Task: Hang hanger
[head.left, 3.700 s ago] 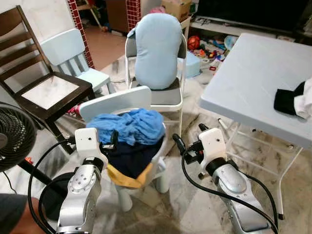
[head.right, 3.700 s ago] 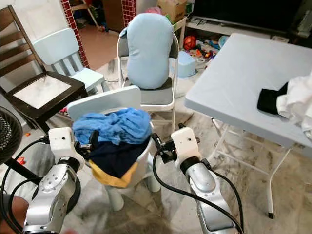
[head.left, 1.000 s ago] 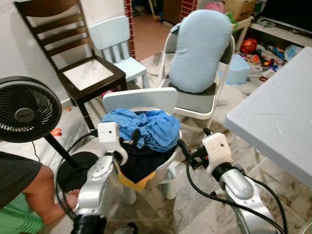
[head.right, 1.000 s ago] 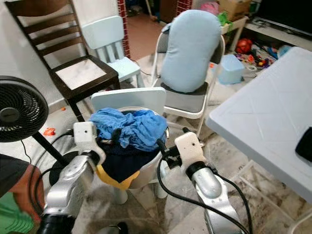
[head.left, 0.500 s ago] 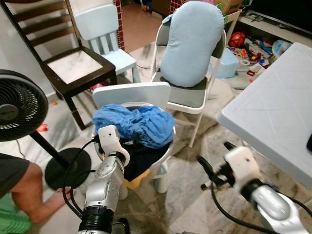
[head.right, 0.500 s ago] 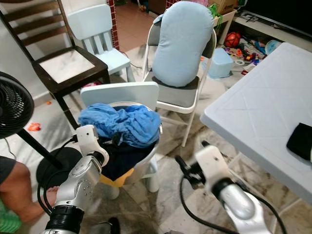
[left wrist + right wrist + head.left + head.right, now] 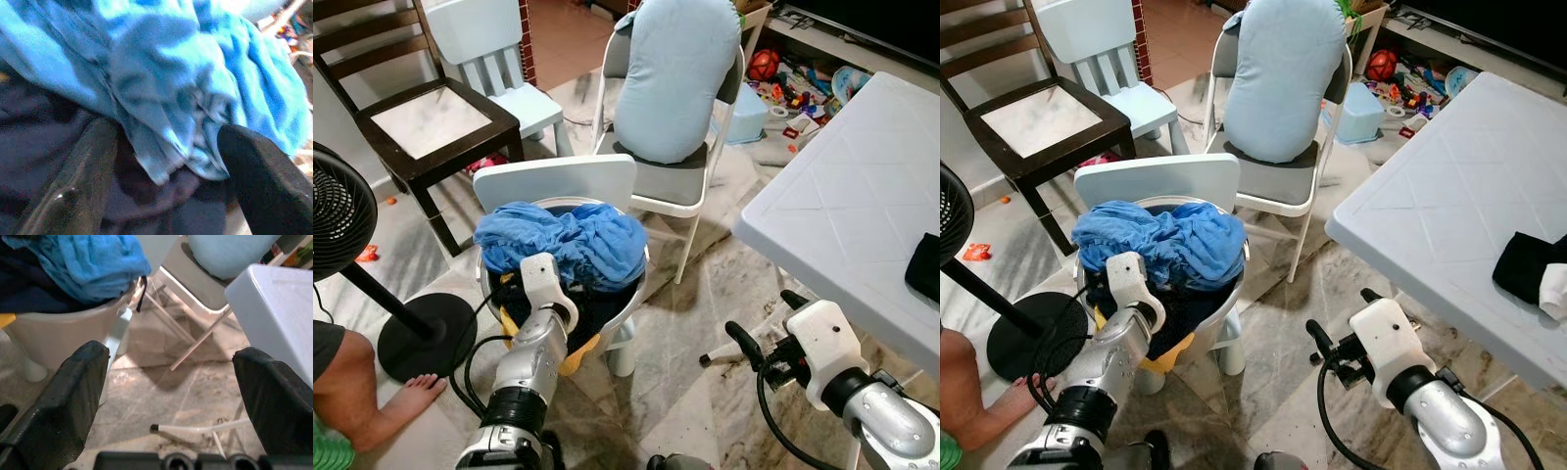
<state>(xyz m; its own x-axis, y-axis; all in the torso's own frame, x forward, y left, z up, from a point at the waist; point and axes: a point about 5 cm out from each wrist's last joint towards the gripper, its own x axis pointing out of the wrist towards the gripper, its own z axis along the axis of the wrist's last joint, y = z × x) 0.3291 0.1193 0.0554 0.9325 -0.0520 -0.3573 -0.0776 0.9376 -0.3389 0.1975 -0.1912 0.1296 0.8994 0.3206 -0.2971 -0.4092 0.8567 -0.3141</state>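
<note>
Left eye view: the left gripper (image 7: 514,286) sits low in the laundry tub (image 7: 631,294), at the near edge of the blue cloth (image 7: 563,240), much where it was a second ago. The right gripper (image 7: 766,321) has changed: it was at the tub's rim and now hangs over bare floor, well off to the right, near the edge of the white table (image 7: 842,206). In my judgement the left arm alone is working the pile. Where the hanger lies cannot be told; it may be buried under the clothes. Right eye view: open floor lies between tub and table. The folding chair (image 7: 1278,186) stands just behind the tub; the fan (image 7: 948,230) and a person's foot (image 7: 1023,390) crowd the left side. Left wrist view: the fingers stand moderately apart with a fold of blue cloth between them, not clamped, over a dark garment (image 7: 44,132). Right wrist view: the fingers are spread wide and hold nothing. A white table leg (image 7: 195,428) crosses the floor ahead, a snag risk on any low swing back.
</note>
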